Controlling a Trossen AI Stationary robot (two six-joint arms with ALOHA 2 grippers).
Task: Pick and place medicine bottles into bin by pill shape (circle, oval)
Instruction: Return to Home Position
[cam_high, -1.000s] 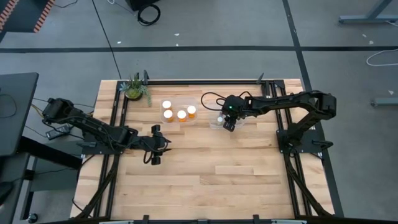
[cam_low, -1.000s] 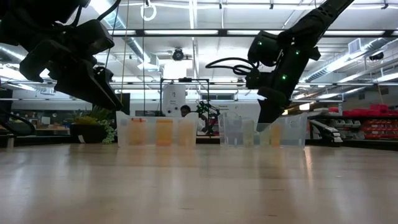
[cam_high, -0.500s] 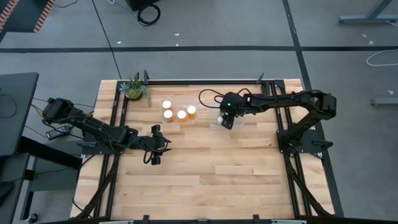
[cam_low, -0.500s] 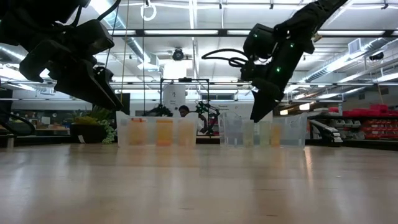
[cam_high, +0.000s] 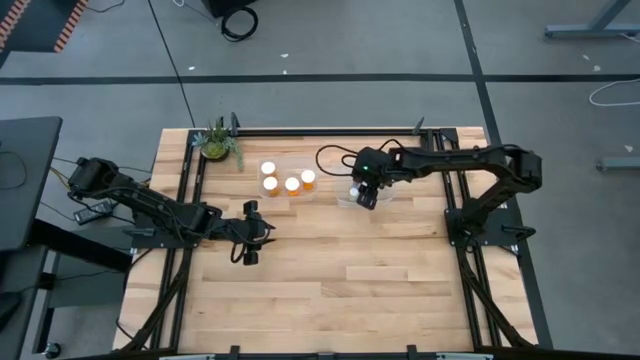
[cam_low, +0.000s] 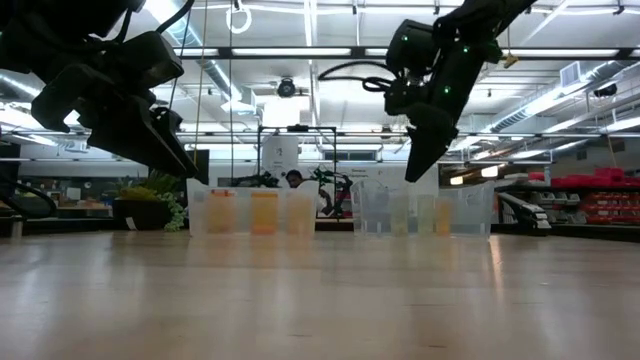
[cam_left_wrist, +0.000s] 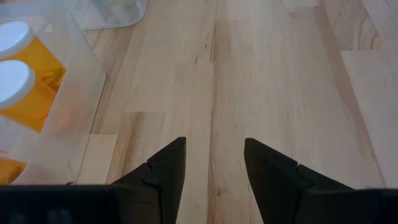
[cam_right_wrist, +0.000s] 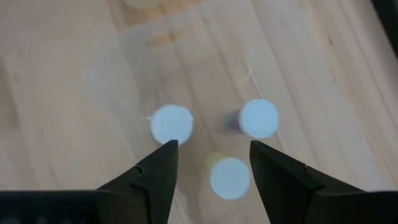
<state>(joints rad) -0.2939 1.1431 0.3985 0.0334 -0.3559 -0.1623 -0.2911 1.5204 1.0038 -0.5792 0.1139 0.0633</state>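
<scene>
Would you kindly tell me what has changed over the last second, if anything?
The right gripper rose higher above the right bin, shifting slightly toward the left bin; it is open and empty. The left gripper, also open, and the bottles in the bins stayed put.

From above, my right tool (cam_high: 366, 197) covers most of the right bin (cam_high: 343, 201); I can make out only one of its caps (cam_high: 354, 191). Its wrist view shows three, all blurred, two bodies partly seen. In the left wrist view, the left bin (cam_left_wrist: 74, 87) and its bottles (cam_left_wrist: 31, 59) are cut off. I can't tell pill shapes.
</scene>
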